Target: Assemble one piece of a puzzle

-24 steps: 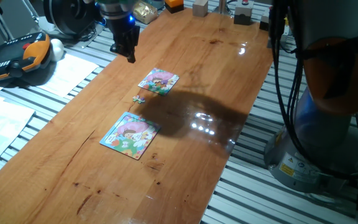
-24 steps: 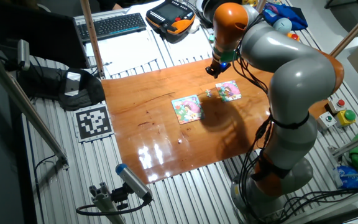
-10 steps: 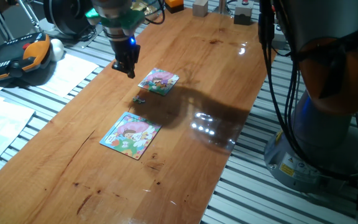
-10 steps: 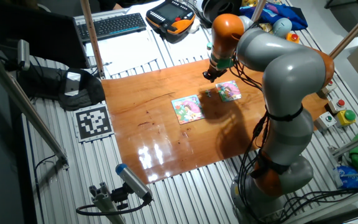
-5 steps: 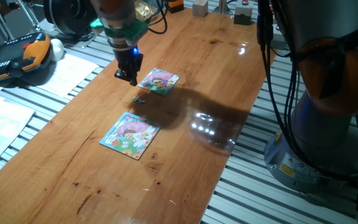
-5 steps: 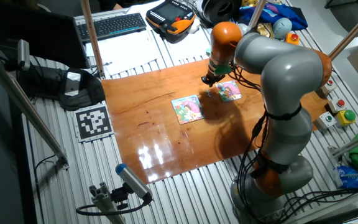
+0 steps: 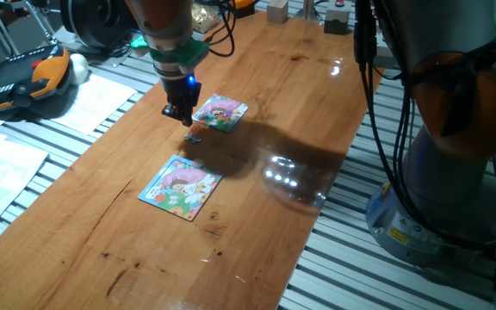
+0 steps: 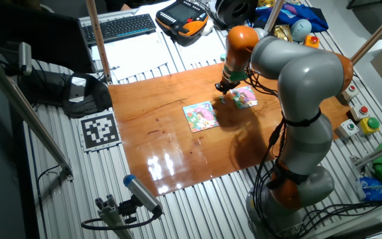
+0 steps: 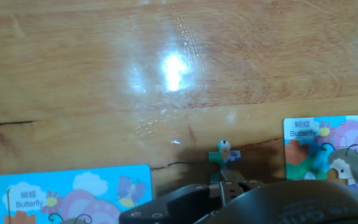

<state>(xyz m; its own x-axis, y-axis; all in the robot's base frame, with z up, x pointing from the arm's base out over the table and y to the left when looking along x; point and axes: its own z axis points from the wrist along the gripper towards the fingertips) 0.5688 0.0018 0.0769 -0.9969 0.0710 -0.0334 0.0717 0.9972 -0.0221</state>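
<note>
between the puzzles, the piece [image 9: 223,159] lies flat (orientation unclear)

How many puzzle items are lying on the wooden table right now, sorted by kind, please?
Small square puzzle: 1
Large blue-bordered puzzle: 1
Loose piece: 1
Total: 3
</note>
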